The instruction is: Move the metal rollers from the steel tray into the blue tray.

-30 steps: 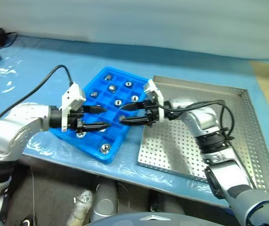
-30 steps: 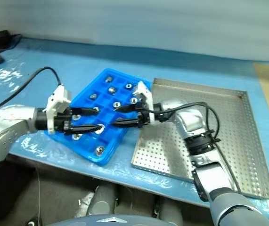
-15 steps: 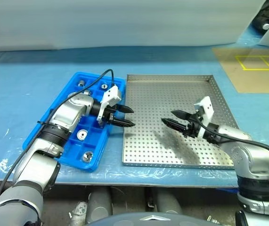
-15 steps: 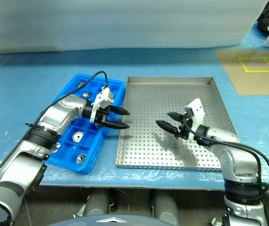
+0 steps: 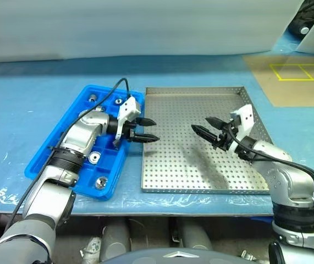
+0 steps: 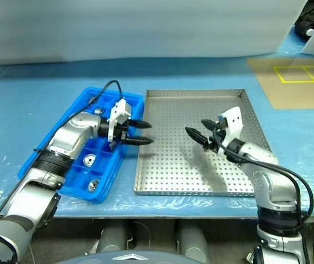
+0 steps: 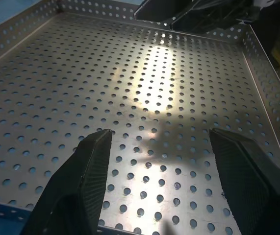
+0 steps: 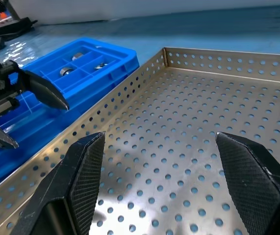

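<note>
The blue tray [image 5: 63, 151] lies left of the steel tray [image 5: 200, 96], the gap between them widening towards the front. Several metal rollers sit in its compartments, among them one near the front [image 5: 95, 158], one at the front end [image 5: 102, 182] and one at the far end [image 5: 93, 98]. My left gripper [image 5: 155, 130] is open and holds nothing, its tips just over the steel tray's left rim. My right gripper [image 5: 199, 124] is open too, hovering over the middle of the perforated floor [image 7: 144, 83] and pointing towards the left one. In the right wrist view the blue tray [image 8: 105, 58] holds rollers [image 8: 67, 71].
Both trays rest on a table covered in blue plastic film [image 5: 30, 110]. A black cable [image 5: 110, 91] loops from my left wrist over the blue tray. A tan patch with yellow tape [image 5: 302, 71] lies at the back right. The table's front edge runs just before the trays.
The camera has swung. A second ago both grippers met tip to tip over the blue tray; now the right one is over the steel tray's middle and the left at its left rim.
</note>
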`<action>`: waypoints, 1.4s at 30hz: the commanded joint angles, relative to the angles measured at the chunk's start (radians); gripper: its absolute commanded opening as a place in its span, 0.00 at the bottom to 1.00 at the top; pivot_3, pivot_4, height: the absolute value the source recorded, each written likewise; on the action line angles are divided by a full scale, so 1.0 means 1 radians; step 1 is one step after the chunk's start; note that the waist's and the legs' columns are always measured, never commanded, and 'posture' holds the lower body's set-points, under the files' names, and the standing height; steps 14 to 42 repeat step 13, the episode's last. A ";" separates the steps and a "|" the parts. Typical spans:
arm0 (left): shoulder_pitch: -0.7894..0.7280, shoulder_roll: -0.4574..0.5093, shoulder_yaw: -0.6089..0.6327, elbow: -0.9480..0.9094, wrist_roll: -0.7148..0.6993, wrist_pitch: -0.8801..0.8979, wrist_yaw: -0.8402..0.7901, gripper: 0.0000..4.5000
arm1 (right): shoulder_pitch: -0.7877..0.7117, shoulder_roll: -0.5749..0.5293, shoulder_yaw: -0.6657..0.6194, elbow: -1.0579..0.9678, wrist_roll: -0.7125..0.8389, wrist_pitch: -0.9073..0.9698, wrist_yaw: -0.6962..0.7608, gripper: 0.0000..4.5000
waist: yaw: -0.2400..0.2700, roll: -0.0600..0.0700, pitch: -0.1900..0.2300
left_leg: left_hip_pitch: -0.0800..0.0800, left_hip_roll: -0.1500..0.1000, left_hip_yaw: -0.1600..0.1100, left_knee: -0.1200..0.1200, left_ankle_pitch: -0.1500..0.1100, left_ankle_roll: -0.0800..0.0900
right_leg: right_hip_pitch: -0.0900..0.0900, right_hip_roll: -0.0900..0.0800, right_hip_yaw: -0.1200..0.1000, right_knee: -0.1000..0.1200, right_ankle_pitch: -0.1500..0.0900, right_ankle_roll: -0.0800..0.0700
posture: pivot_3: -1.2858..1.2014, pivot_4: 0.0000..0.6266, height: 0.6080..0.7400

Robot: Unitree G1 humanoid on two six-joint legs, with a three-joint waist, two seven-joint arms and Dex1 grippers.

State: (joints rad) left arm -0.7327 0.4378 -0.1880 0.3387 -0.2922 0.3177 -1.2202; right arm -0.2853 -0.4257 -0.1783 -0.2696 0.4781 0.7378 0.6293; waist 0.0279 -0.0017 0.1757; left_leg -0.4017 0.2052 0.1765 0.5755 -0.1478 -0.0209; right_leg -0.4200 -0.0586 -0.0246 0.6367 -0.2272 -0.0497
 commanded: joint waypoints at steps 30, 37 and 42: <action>0.131 0.039 0.166 -0.196 -0.043 0.079 0.213 0.74 | -0.155 0.054 0.077 0.221 -0.045 -0.200 0.013 0.82 | 0.030 0.000 0.000 | -0.001 0.001 0.000 -0.001 -0.001 0.001 | -0.001 -0.001 0.000 -0.001 0.000 0.000 | 0.50 0.24 1.00; 0.131 0.039 0.166 -0.196 -0.043 0.079 0.213 0.74 | -0.155 0.054 0.077 0.221 -0.045 -0.200 0.013 0.82 | 0.030 0.000 0.000 | -0.001 0.001 0.000 -0.001 -0.001 0.001 | -0.001 -0.001 0.000 -0.001 0.000 0.000 | 0.50 0.24 1.00; 0.131 0.039 0.166 -0.196 -0.043 0.079 0.213 0.74 | -0.155 0.054 0.077 0.221 -0.045 -0.200 0.013 0.82 | 0.030 0.000 0.000 | -0.001 0.001 0.000 -0.001 -0.001 0.001 | -0.001 -0.001 0.000 -0.001 0.000 0.000 | 0.50 0.24 1.00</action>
